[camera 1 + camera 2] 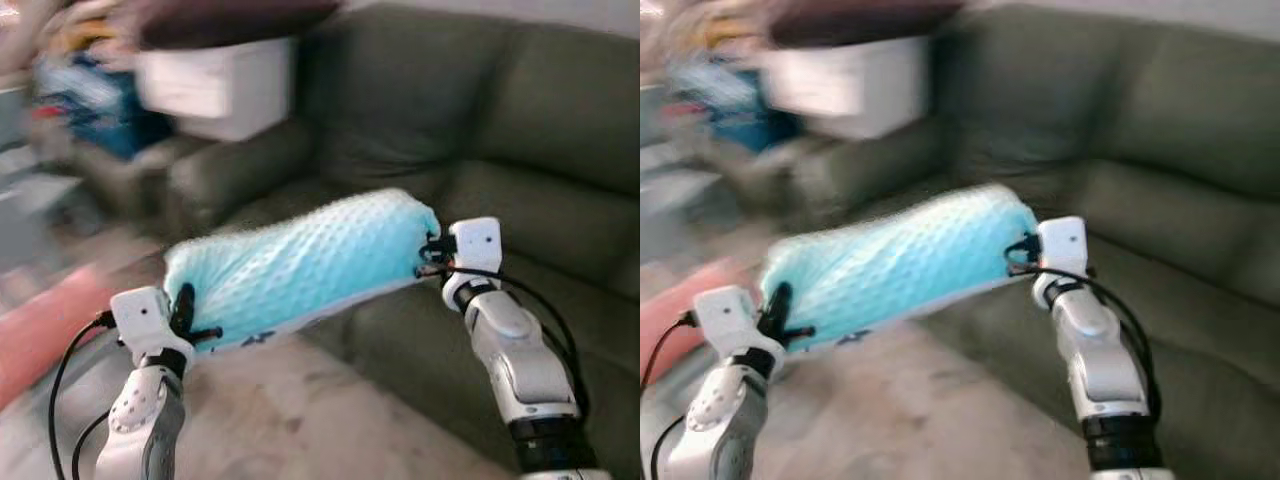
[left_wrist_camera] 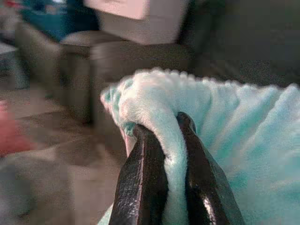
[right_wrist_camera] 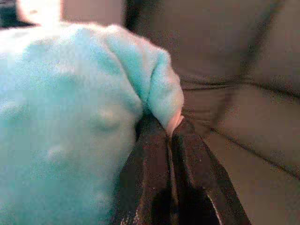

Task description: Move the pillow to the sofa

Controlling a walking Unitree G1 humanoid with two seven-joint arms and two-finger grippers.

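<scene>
Your dark green sofa (image 1: 520,150) spans the background, and the light blue dimpled pillow (image 1: 300,265) hangs in the air before its seat, slung between both raised arms with its right end higher. Your left hand (image 1: 185,320) is clamped on a fold of fabric at the pillow's lower left end. Your right hand (image 1: 432,255) pinches the upper right corner, fingers (image 3: 187,154) closed tight on it.
</scene>
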